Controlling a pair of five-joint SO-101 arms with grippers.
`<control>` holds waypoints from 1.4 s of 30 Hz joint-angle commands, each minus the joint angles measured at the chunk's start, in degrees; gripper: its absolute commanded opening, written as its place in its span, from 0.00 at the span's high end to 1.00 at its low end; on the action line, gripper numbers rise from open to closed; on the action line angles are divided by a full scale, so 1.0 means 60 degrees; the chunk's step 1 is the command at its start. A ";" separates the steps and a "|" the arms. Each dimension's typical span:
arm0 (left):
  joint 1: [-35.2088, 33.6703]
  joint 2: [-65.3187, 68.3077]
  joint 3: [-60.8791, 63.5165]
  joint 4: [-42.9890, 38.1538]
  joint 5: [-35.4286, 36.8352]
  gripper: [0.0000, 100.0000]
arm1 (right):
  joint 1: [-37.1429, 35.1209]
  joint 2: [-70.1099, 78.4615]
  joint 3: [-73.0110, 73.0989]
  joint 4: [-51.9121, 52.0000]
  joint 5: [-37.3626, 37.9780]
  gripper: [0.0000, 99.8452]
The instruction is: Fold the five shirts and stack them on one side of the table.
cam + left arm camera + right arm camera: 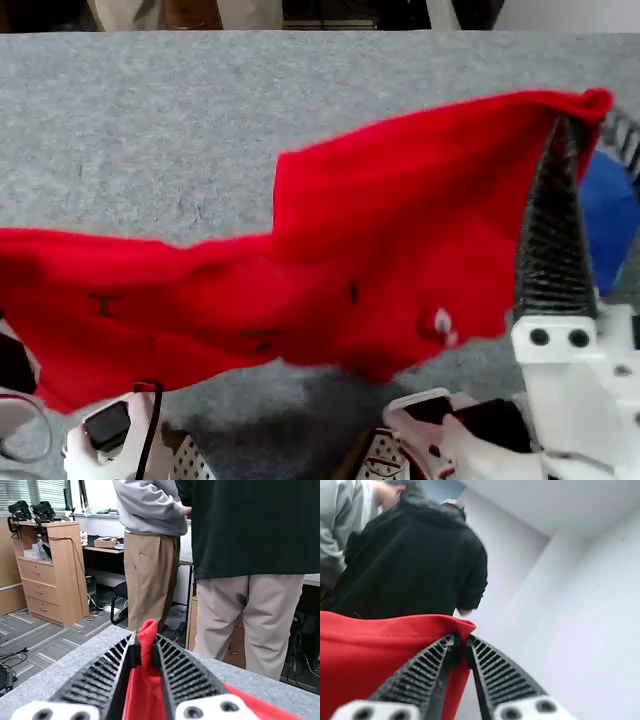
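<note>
Item under handling: one red shirt (400, 230). It is off the table (150, 130), held up in the air and spread sideways across most of the width of the grey surface. The cloth sags through the middle and throws a shadow on the table near the arms' bases.

The left gripper (145, 637) has its two ribbed black fingers pressed together on a fold of the shirt. A small tuft of red cloth stands up between the tips, and more of the shirt bunches between the fingers lower down. The grey table lies below and beyond it.

The right gripper (460, 641) is clamped on a hemmed corner of the shirt, fingers all but touching with the cloth between them. It points upward, well above the table. In the high view it holds the raised corner at the far right.

A blue object (612, 215) lies at the table's right edge, behind that arm. It is possibly another garment, but too much of it is hidden to confirm.
</note>
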 commanded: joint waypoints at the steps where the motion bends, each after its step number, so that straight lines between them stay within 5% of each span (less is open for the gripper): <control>1: -0.0132 -0.0007 0.0059 0.0088 -0.0059 0.98 | -0.0110 -0.0813 0.1121 0.0088 0.0029 1.00; 8: -0.0132 -0.0652 0.1363 0.0088 -0.0425 0.98 | -0.0857 -0.2190 0.3451 0.0059 0.0103 1.00; 14: 0.0000 -0.1106 0.4674 -0.0703 -0.0425 0.98 | -0.1033 -0.2117 0.6220 -0.0674 0.0073 1.00; 20: 0.0440 -0.1092 0.9480 -0.5172 0.0484 0.98 | -0.0960 -0.1473 0.9824 -0.3531 0.0059 1.00; 30: 0.1641 -0.0476 1.7568 -1.7538 0.1216 0.98 | -0.0022 0.0799 1.3795 -0.8996 0.0029 1.00; 32: 0.1626 0.0242 1.7773 -1.8418 0.1216 0.98 | 0.0022 0.1355 1.3780 -0.9407 -0.0088 1.00; 42: 0.1670 0.4520 1.4681 -1.8432 0.1275 0.98 | 0.0051 0.3919 1.1656 -0.9963 -0.1319 1.00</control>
